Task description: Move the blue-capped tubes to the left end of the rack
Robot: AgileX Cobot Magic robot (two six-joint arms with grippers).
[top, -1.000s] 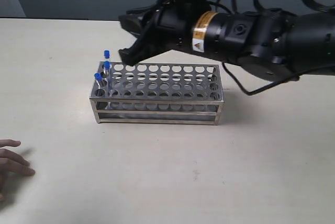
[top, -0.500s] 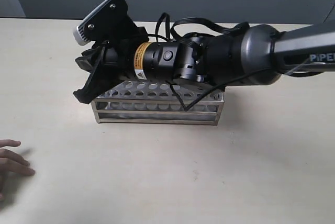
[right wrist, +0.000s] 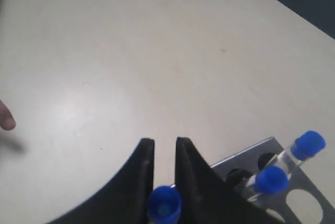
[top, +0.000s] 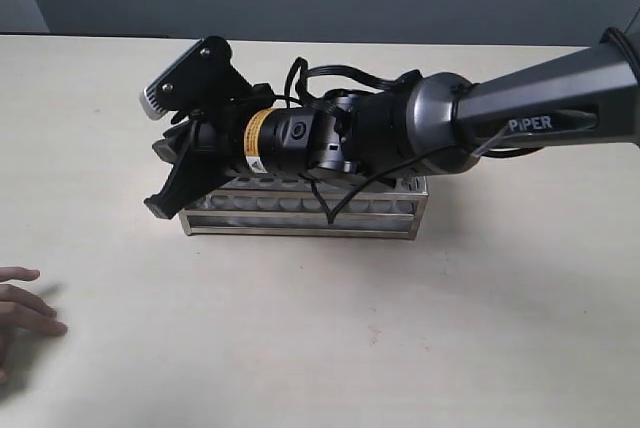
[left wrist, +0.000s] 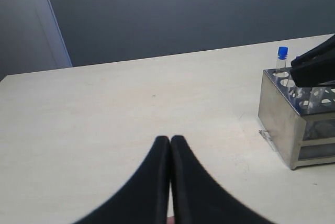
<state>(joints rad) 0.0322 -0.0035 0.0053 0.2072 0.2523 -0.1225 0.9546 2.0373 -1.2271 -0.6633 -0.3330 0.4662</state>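
Note:
The steel rack (top: 300,220) stands mid-table, mostly covered by my right arm reaching across it. My right gripper (top: 163,206) hangs over the rack's left end. In the right wrist view the right gripper (right wrist: 162,141) has one blue-capped tube (right wrist: 164,203) between its narrow-set fingers. Two more blue-capped tubes (right wrist: 309,143) (right wrist: 271,179) stand in corner holes of the rack (right wrist: 246,157). The left wrist view shows one blue-capped tube (left wrist: 282,52) at the rack's (left wrist: 280,114) end. My left gripper (left wrist: 170,138) is shut and empty, away from the rack.
A person's hand (top: 20,308) rests on the table at the front left edge; a fingertip (right wrist: 5,115) shows in the right wrist view. A dark wall runs behind the table.
The right arm swung left and down over the rack's left end, now hiding the blue caps in the exterior view. The hand has not moved.

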